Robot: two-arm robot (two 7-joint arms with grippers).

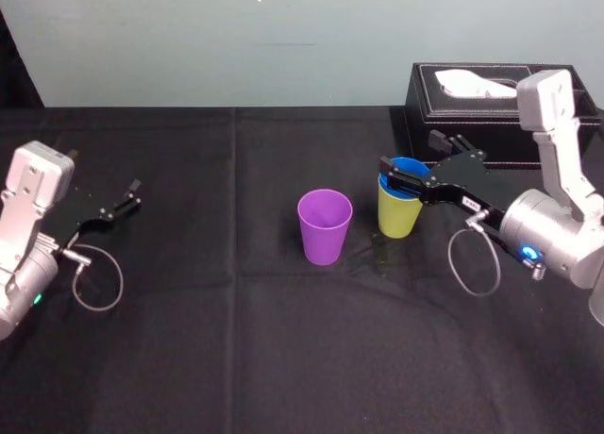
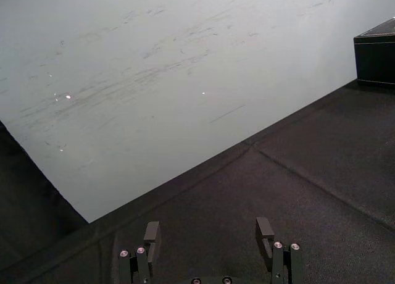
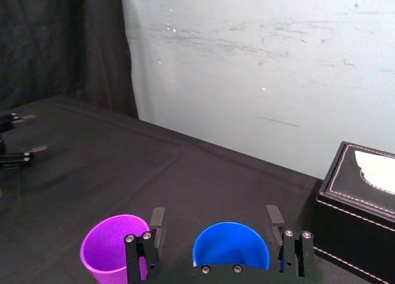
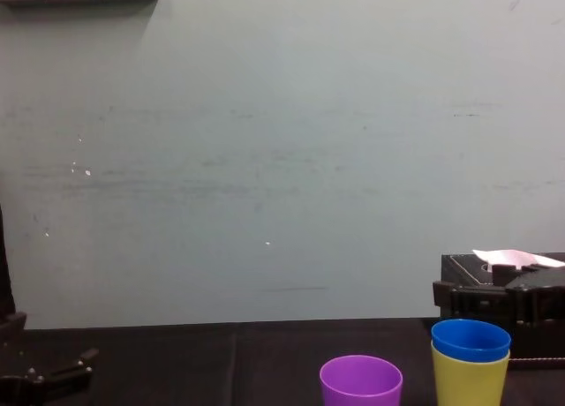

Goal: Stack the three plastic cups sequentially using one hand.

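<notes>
The blue cup (image 1: 408, 168) sits nested inside the yellow-green cup (image 1: 398, 217), right of the table's middle. My right gripper (image 1: 409, 160) is open at the blue cup's rim, one finger on each side. In the right wrist view the blue cup (image 3: 231, 247) lies between the fingers (image 3: 157, 219) with a gap on one side. The purple cup (image 1: 325, 228) stands upright alone just to the left, mouth up. From the chest view the blue cup (image 4: 470, 340) pokes out of the yellow-green cup (image 4: 469, 379) beside the purple cup (image 4: 360, 381). My left gripper (image 1: 118, 206) rests open at the far left.
A black tissue box (image 1: 472, 99) with a white tissue stands at the back right, close behind my right arm. Black cloth (image 1: 236, 358) covers the table, and a pale wall rises behind its far edge.
</notes>
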